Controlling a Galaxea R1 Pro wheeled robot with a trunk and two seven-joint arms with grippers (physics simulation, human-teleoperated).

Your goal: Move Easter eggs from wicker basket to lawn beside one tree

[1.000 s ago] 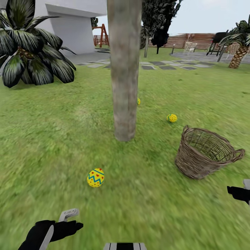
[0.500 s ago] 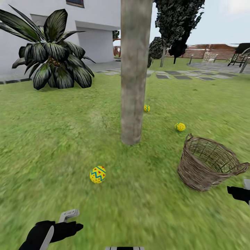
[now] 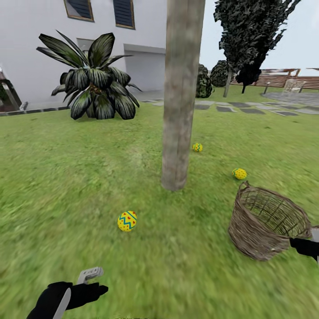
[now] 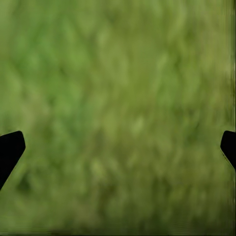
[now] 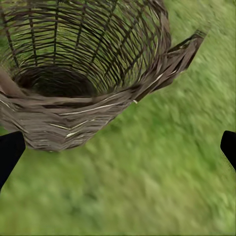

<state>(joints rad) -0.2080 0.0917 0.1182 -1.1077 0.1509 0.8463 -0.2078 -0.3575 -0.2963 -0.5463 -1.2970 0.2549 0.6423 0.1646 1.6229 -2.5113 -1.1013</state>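
Three yellow painted eggs lie on the lawn (image 3: 66,177) around the tree (image 3: 180,97): one (image 3: 127,221) in front of the trunk to the left, one (image 3: 197,147) just behind it, one (image 3: 239,173) to its right. The wicker basket (image 3: 268,221) stands right of the tree; in the right wrist view the basket (image 5: 83,73) holds no egg. My left gripper (image 3: 94,283) hovers low over grass, open (image 4: 118,147) with nothing between its fingers. At the basket's right side my right gripper (image 3: 305,246) is open (image 5: 118,147) and holds nothing.
A dark spiky palm bush (image 3: 95,86) grows at the back left before the white house (image 3: 40,48). A grey stepping-stone path (image 3: 248,108) runs behind the tree, with a dark cypress (image 3: 248,40) and a wooden fence (image 3: 283,80) beyond.
The whole picture has shifted: the camera has lifted and turned, showing more of the house. Eggs, basket and tree keep their places on the lawn. Both grippers stay open.
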